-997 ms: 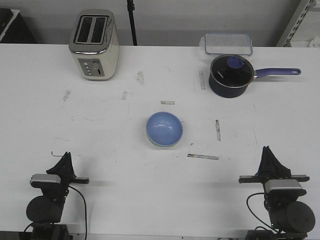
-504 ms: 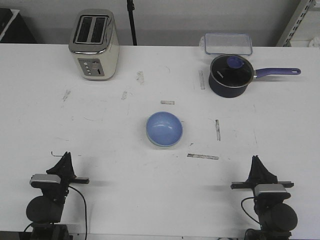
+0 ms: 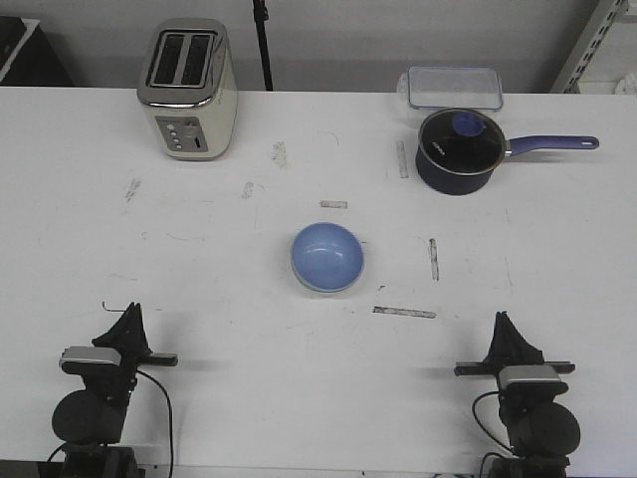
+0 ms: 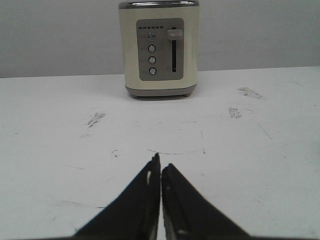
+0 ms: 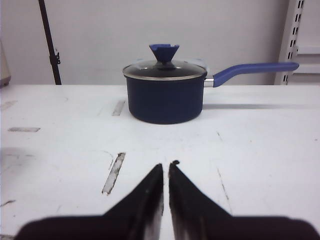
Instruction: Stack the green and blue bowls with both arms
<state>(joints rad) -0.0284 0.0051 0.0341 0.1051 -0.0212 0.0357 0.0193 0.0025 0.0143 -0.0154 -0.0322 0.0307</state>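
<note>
The blue bowl (image 3: 327,257) is seen nested in the green bowl (image 3: 311,285) mid-worktop (image 3: 199,289), only a pale rim of the latter showing. The left pincer (image 4: 160,165) and right pincer (image 5: 165,171) are held narrowed to a slit, empty, near the front edge, well apart from the bowls.

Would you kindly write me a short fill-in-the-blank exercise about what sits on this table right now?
1. The blue bowl is nested inside a pale ____ bowl.
2. The saucepan has its ____ on.
3. The left gripper points toward the ____.
4. Both the left gripper and the right gripper have their jaws ____.

Missing words: green; lid; toaster; shut
</note>
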